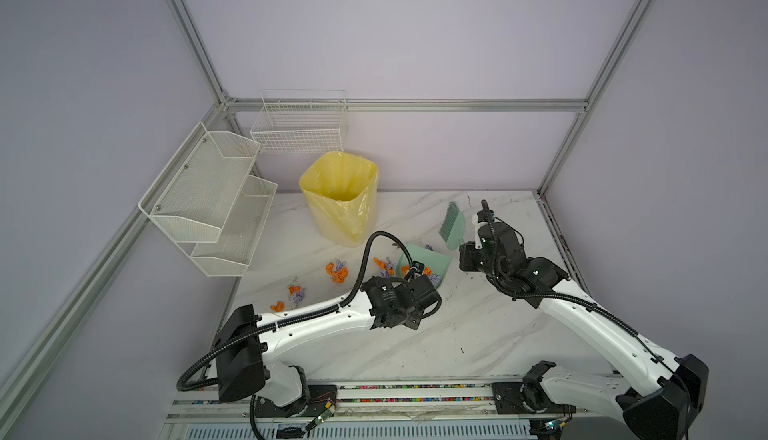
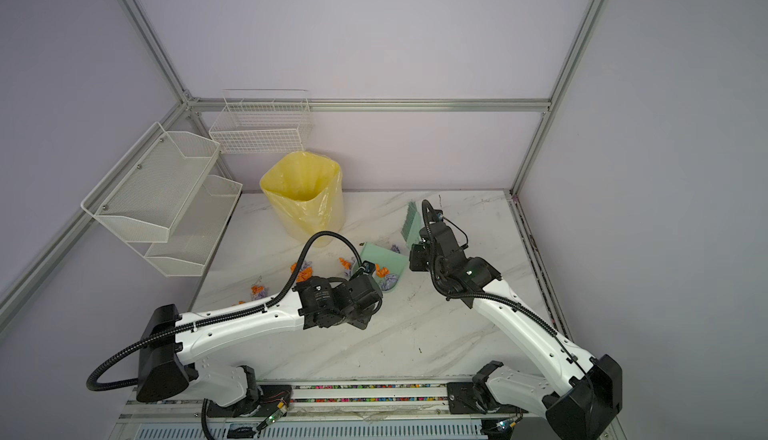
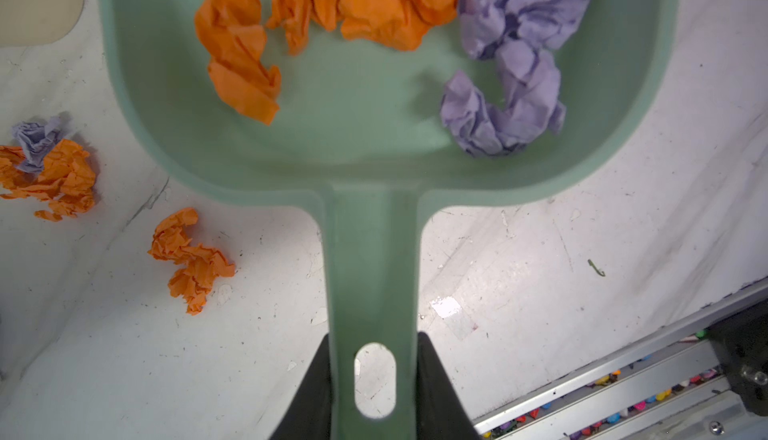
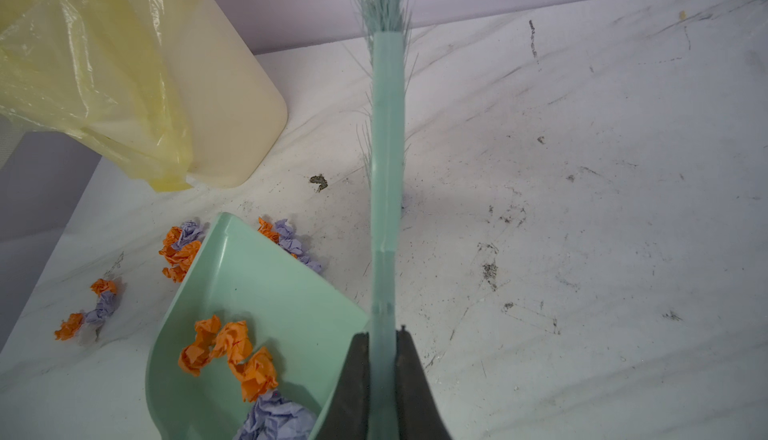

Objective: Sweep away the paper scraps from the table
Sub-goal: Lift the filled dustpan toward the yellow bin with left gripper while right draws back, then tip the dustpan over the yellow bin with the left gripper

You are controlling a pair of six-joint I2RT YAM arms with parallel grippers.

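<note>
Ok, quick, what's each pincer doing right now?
The left pincer is closed on the handle of the dustpan.
The right pincer is closed on the handle of the brush.

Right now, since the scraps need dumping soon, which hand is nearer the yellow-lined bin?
Left. The left hand, gripping the dustpan handle, sits just in front of the bin, to its right. The right hand, holding the brush, is farther right, beyond the dustpan.

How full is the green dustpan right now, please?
Partly filled: orange and lilac paper scraps lie in the dustpan, bare floor showing between them, while others sit outside on the table.
</note>
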